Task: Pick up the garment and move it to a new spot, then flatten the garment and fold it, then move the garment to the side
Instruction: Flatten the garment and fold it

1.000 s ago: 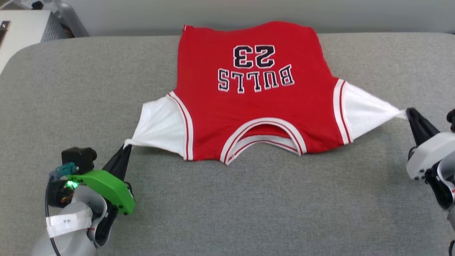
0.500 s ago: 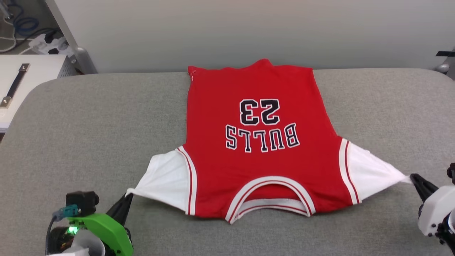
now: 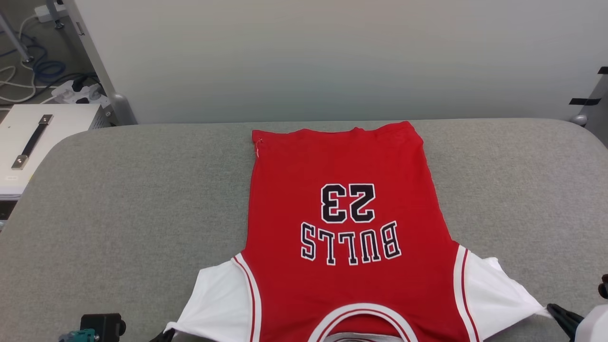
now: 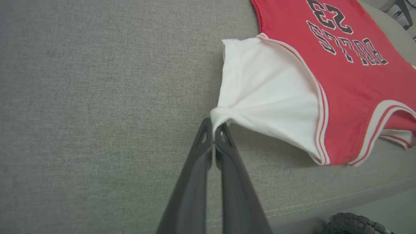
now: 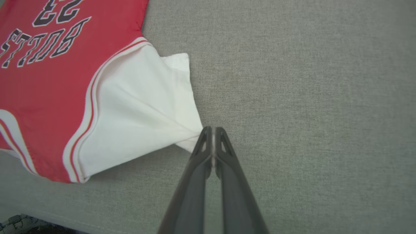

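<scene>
The garment (image 3: 342,161), a red T-shirt with white sleeves, lies flat on the grey padded table (image 3: 118,190), print up and collar toward me. Its hem sits just inside the table's far edge. My left gripper (image 4: 213,125) is shut on the bunched tip of one white sleeve (image 4: 260,94), at the head view's bottom edge (image 3: 166,334). My right gripper (image 5: 213,130) is shut on the tip of the other white sleeve (image 5: 139,113), at the lower right of the head view (image 3: 553,309). Both sleeves are pulled out sideways into points.
A white case with a dark handle (image 3: 33,142) stands off the table's left corner, with cables and a power strip (image 3: 71,92) on the floor behind it. A pale wall (image 3: 332,57) runs behind the table. The table's front edge (image 4: 325,204) is close below the grippers.
The head camera has tilted up, so the whole scene sits lower in the picture. The garment has slid toward me: its hem, earlier over the far edge, now lies on the table. Both grips hold.
</scene>
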